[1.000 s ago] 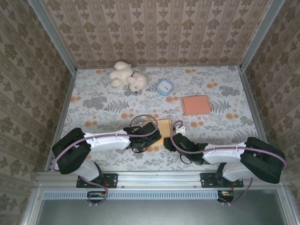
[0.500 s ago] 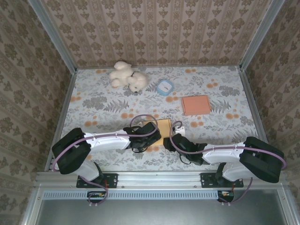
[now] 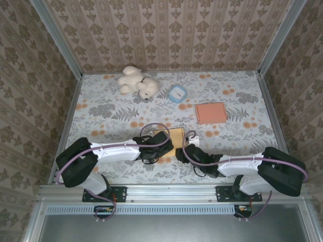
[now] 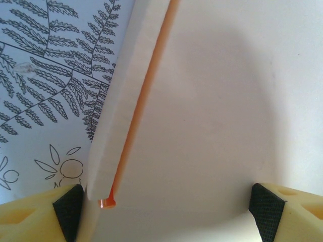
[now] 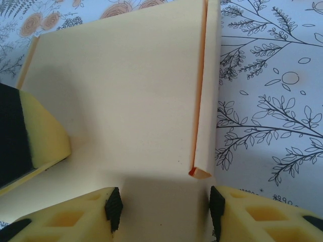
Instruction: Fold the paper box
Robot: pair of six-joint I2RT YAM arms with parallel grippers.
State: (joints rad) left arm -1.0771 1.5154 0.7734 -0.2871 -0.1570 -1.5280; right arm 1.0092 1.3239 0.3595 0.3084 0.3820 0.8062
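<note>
paper box (image 3: 174, 138): judged light, thin card, easily creased; grip the raised flap (image 5: 206, 91), 3 o'clock in right wrist view. left gripper (image 4: 166, 206) jaws wide over it; right gripper (image 5: 164, 201) narrower, hold unclear.

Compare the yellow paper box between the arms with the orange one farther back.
The yellow box is pale yellow; the orange box is salmon. The yellow box lies near, at the left end effector and right end effector; the orange box lies apart, untouched. Both lie on the table.
</note>
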